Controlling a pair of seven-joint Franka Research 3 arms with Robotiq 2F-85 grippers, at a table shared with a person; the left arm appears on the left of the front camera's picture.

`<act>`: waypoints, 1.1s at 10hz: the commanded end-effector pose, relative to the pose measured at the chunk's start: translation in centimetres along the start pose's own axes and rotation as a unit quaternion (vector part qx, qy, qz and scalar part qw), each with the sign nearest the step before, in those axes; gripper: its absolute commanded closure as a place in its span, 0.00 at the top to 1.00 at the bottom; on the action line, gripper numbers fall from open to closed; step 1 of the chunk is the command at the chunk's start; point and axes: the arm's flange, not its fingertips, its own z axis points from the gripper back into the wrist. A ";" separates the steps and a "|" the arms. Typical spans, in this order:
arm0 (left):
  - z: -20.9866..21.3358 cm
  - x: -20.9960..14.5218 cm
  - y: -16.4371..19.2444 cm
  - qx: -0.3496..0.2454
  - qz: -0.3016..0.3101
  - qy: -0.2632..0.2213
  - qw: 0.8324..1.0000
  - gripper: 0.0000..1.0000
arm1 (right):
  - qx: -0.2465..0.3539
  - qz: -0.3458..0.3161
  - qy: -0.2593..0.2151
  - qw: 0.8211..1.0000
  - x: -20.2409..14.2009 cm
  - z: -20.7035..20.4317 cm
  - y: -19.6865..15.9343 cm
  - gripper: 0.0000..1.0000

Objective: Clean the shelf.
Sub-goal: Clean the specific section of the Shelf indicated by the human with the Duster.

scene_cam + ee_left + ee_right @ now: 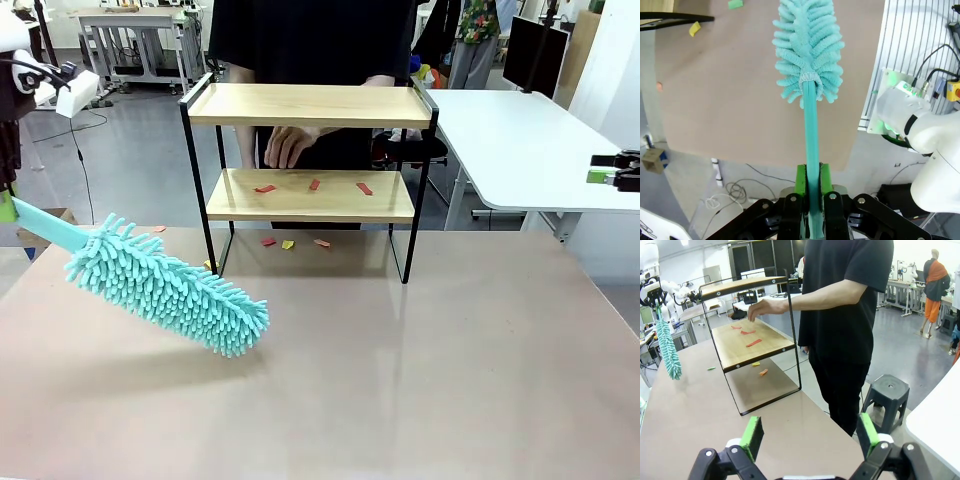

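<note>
The shelf (310, 105) stands at the far middle of the tabletop (400, 380), its two wooden boards in a black frame. The top board looks bare. On the lower board lie three red scraps (314, 185), spread left to right. More scraps (290, 243), red, yellow and orange, lie on the tabletop under the shelf, and another yellow one lies by the near left leg.

The left pincer (812, 180) is closed tight on the handle of a teal fluffy duster (170, 285), with the green pads on either side of the stem. The duster head slants down over the near left of the tabletop, well apart from the shelf. A shadow lies under it, but whether the tip touches the surface I cannot tell.

The right pincer (810, 432) hangs at the right with its jaws wide apart and nothing between them.

A person stands at the far side, with one hand (290, 145) held between the two boards above the lower one, fingers pointing down.

By the look of it, the cleaning has hardly begun. The tool is in hand, but no board has been swept. What is left is to bring the duster to the lower board and brush the red scraps off it, once the hand is out of the way.
</note>
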 end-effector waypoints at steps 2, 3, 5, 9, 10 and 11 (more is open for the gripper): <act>0.4 -0.1 0.0 -0.003 0.001 0.001 1.000 0.13 | 0.000 0.003 0.000 1.000 0.4 -0.2 0.1 1.00; 0.4 -0.1 0.0 -0.003 0.001 0.001 1.000 0.13 | 0.000 0.003 0.000 1.000 0.4 -0.2 0.1 1.00; 0.4 -0.1 0.0 -0.003 0.001 0.001 1.000 0.13 | 0.000 0.003 0.000 1.000 0.4 -0.2 0.1 1.00; 0.4 -0.1 0.0 -0.003 0.001 0.001 1.000 0.13 | 0.000 0.003 0.000 1.000 0.4 -0.2 0.1 1.00; 0.4 -0.1 0.0 -0.003 0.001 0.001 1.000 0.13 | 0.000 0.003 0.000 1.000 0.4 -0.2 0.1 1.00; 0.4 -0.1 0.0 -0.003 0.001 0.001 1.000 0.13 | 0.000 0.003 0.000 1.000 0.4 -0.2 0.1 1.00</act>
